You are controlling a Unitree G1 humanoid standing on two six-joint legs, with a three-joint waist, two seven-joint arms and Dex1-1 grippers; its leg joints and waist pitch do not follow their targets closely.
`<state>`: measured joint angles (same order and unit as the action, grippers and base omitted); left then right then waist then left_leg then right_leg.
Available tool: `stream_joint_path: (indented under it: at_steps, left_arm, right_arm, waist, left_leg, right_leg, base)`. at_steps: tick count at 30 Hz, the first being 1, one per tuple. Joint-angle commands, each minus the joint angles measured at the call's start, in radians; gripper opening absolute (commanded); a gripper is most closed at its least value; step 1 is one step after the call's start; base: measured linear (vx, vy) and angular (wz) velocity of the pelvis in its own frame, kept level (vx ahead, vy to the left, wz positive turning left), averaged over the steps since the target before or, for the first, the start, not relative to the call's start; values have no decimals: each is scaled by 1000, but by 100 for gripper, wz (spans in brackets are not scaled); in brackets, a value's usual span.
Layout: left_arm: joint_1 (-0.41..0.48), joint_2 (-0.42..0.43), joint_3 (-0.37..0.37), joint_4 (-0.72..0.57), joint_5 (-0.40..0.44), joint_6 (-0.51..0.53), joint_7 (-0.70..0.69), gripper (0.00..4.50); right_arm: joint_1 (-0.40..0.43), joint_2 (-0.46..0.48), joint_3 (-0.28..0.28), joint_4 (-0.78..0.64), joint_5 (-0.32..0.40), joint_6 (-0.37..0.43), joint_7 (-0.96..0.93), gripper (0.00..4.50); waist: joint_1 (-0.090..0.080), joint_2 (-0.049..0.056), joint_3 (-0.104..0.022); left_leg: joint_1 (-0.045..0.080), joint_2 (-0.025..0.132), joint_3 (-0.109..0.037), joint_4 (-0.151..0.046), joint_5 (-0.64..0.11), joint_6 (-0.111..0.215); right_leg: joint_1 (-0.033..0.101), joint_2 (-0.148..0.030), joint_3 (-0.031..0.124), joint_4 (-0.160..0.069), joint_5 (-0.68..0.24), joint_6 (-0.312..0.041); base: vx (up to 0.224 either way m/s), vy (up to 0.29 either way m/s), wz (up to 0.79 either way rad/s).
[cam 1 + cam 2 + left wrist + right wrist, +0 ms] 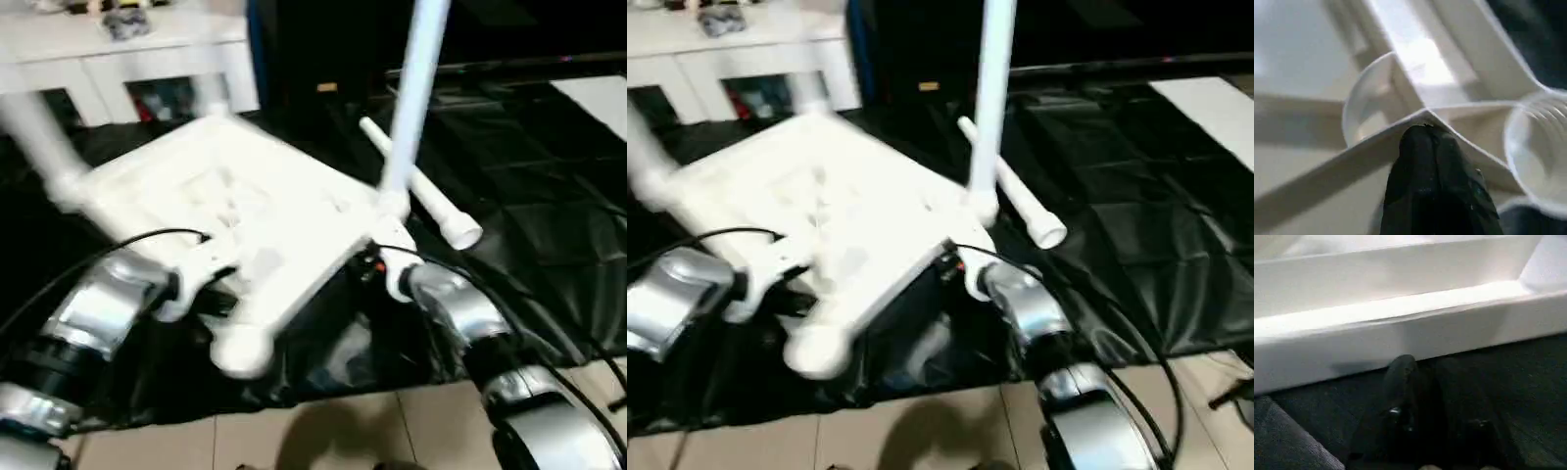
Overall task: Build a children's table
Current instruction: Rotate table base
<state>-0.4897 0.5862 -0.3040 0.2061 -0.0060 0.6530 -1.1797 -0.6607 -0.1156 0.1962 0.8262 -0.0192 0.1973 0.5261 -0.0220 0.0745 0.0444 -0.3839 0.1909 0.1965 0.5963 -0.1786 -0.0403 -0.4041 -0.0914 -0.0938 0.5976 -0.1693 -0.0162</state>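
Observation:
The white tabletop [245, 211] lies upside down and tilted on a black sheet, ribs facing up. One white leg [413, 98] stands upright in its right corner socket. Another leg [34, 142] sticks out from the far left corner. A loose leg [421, 196] lies on the sheet behind the right corner. The near corner socket [240, 352] holds nothing. My left gripper [1425, 134] is shut, its tips against a rib near that socket. My right gripper [1427, 374] sits low by the tabletop's side wall [1400, 338], its fingers [1400, 382] a narrow gap apart with nothing between them.
A white cabinet [127, 49] stands at the back left. The black sheet [529, 196] covers a table under the work, and a flat white board [598, 98] lies at its far right. Beige tiles [392, 421] show at the front.

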Motion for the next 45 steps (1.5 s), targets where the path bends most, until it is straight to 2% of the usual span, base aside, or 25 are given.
stream_joint_path:
  at_steps: [1, 7, 10, 12, 14, 15, 18, 20, 21, 22, 24, 25, 26, 27, 28, 30, 31, 32, 34, 35, 38, 40, 41, 43, 45]
  left_arm:
    - [-13, -33, -26, -42, -33, -5, -17, 0]
    - [-65, -117, -6, 68, 20, -88, 127, 0]
    - [-93, -162, 23, 138, 43, -138, 242, 0]
    - [-102, -171, 30, 161, 54, -157, 276, 0]
    - [-110, -171, 38, 174, 59, -174, 295, 0]
    - [-108, -163, 47, 167, 55, -185, 295, 0]
    - [-99, -152, 82, 122, 29, -199, 291, 0]
    - [-94, -150, 91, 112, 20, -200, 291, 0]
    - [-85, -151, 108, 90, -9, -209, 274, 0]
    - [-74, -152, 129, 64, -37, -218, 267, 0]
    - [-53, -152, 163, 15, -84, -229, 252, 33]
    - [-36, -147, 183, -21, -108, -226, 244, 41]
    - [-18, -138, 199, -56, -129, -243, 230, 41]
    - [4, -125, 214, -94, -145, -257, 217, 54]
    - [10, -120, 217, -105, -147, -258, 214, 70]
    - [41, -94, 233, -154, -155, -261, 201, 86]
    - [77, -72, 271, -225, -191, -241, 185, 86]
    - [82, -69, 277, -236, -197, -238, 182, 90]
    - [123, -36, 320, -322, -238, -197, 174, 122]
    - [143, -14, 340, -360, -252, -174, 174, 128]
    - [183, 32, 385, -431, -280, -128, 173, 152]
    - [220, 69, 436, -492, -303, -92, 171, 169]
    - [228, 75, 450, -508, -310, -78, 179, 174]
    - [252, 87, 479, -543, -329, -51, 190, 206]
    - [268, 91, 492, -563, -343, -30, 197, 218]
  right_arm:
    - [-30, 60, 42, -4, 4, -37, 40, 47]
    - [-52, 74, 19, 38, 1, -64, 36, 5]
    - [-77, 65, -24, 71, 3, -50, -42, 5]
    - [-91, 57, -42, 84, -4, -29, -93, 5]
    - [-110, 33, -71, 92, 11, -12, -89, 5]
    - [-123, 3, -87, 93, 24, -25, -53, 5]
    - [-172, -60, -127, 129, 30, -48, -75, 31]
    - [-183, -74, -132, 141, 28, -55, -76, 48]
    - [-207, -100, -140, 173, 22, -62, -94, 57]
    - [-235, -128, -151, 211, 17, -68, -119, 70]
    - [-276, -168, -169, 267, 13, -71, -155, 78]
    - [-294, -186, -176, 292, 12, -73, -167, 96]
    - [-312, -205, -179, 318, 8, -79, -178, 96]
    - [-329, -221, -182, 343, 3, -85, -186, 112]
    - [-332, -224, -184, 349, 2, -86, -187, 119]
    - [-351, -238, -195, 379, -2, -88, -193, 135]
    - [-368, -252, -202, 407, -5, -92, -210, 135]
    - [-370, -253, -202, 411, -5, -93, -212, 149]
    - [-390, -264, -208, 449, -6, -100, -232, 169]
    - [-397, -268, -214, 465, -6, -100, -244, 174]
    - [-404, -273, -225, 486, -9, -101, -272, 203]
    - [-405, -274, -243, 493, -3, -105, -294, 213]
    - [-407, -275, -248, 497, 0, -107, -302, 221]
    - [-410, -275, -251, 502, 2, -110, -310, 251]
    - [-412, -277, -253, 503, 3, -113, -313, 264]
  waist:
    - [10, -4, -66]
    - [12, -6, -68]
    - [12, -3, -68]
    - [14, -5, -69]
    - [16, -2, -70]
    - [19, -4, -72]
    - [31, -5, -74]
    - [36, -5, -73]
    - [41, -13, -72]
    - [46, -29, -72]
    - [55, -22, -71]
    - [64, -43, -71]
    - [70, -37, -69]
    - [74, -44, -66]
    - [80, -51, -66]
    - [87, -54, -61]
    - [97, -52, -61]
    - [99, -49, -60]
    - [109, -49, -59]
    - [124, -41, -59]
    - [137, -40, -56]
    - [158, -14, -56]
    - [161, -21, -54]
    - [173, -10, -55]
    - [178, -14, -54]
  left_leg:
    - [14, 35, -24, -65, -208, 38]
    - [17, 34, -24, -62, -207, 44]
    - [19, 34, -24, -62, -216, 40]
    - [16, 33, -25, -62, -205, 37]
    - [18, 33, -25, -61, -207, 37]
    - [18, 34, -24, -60, -202, 40]
    - [19, 34, -21, -57, -174, 49]
    - [19, 32, -19, -55, -172, 55]
    - [16, 32, -19, -55, -171, 59]
    - [13, 33, -19, -55, -161, 59]
    - [16, 35, -18, -53, -159, 52]
    - [9, 36, -19, -53, -149, 51]
    - [14, 36, -17, -54, -151, 49]
    - [14, 37, -15, -54, -159, 47]
    - [13, 38, -17, -54, -158, 42]
    - [14, 37, -15, -56, -171, 40]
    - [15, 40, -18, -59, -184, 33]
    - [14, 41, -19, -60, -188, 28]
    - [18, 41, -16, -60, -199, 20]
    - [16, 42, -19, -61, -207, 12]
    - [18, 41, -17, -62, -235, 2]
    - [21, 41, -22, -64, -279, -19]
    - [21, 41, -21, -65, -302, -27]
    - [24, 41, -22, -64, -327, -40]
    - [23, 39, -21, -64, -333, -37]
  right_leg:
    - [58, -60, 48, -59, -183, -257]
    - [57, -58, 48, -59, -186, -251]
    - [55, -55, 48, -60, -185, -249]
    - [57, -56, 48, -60, -182, -245]
    - [56, -56, 46, -60, -179, -246]
    - [58, -57, 47, -58, -166, -246]
    - [57, -55, 46, -54, -133, -256]
    - [55, -55, 46, -53, -134, -260]
    - [57, -56, 46, -53, -143, -259]
    - [59, -60, 46, -51, -158, -263]
    - [54, -63, 47, -54, -184, -268]
    - [59, -65, 47, -43, -186, -269]
    - [55, -64, 47, -49, -197, -263]
    - [49, -61, 48, -48, -204, -260]
    - [50, -62, 48, -44, -202, -256]
    - [47, -59, 48, -45, -207, -249]
    - [47, -64, 48, -44, -219, -248]
    - [48, -65, 47, -42, -218, -251]
    - [42, -59, 48, -41, -205, -256]
    - [44, -62, 48, -36, -200, -259]
    - [39, -58, 48, -37, -205, -256]
    - [36, -59, 47, -36, -219, -252]
    - [34, -55, 48, -37, -216, -251]
    - [32, -57, 49, -35, -219, -253]
    - [31, -54, 50, -37, -220, -250]
  base:
    - [0, 0, 0]
    - [0, 0, 0]
    - [0, 0, 0]
    - [0, 0, 0]
    - [0, 0, 0]
    - [0, 0, 0]
    - [0, 0, 0]
    - [0, 0, 0]
    - [0, 0, 0]
    - [0, 0, 0]
    - [0, 0, 0]
    - [0, 0, 0]
    - [0, 0, 0]
    - [0, 0, 0]
    - [0, 0, 0]
    - [0, 0, 0]
    - [0, 0, 0]
    - [0, 0, 0]
    - [0, 0, 0]
    - [0, 0, 0]
    - [0, 0, 0]
    - [0, 0, 0]
    - [0, 0, 0]
    - [0, 0, 0]
    - [0, 0, 0]
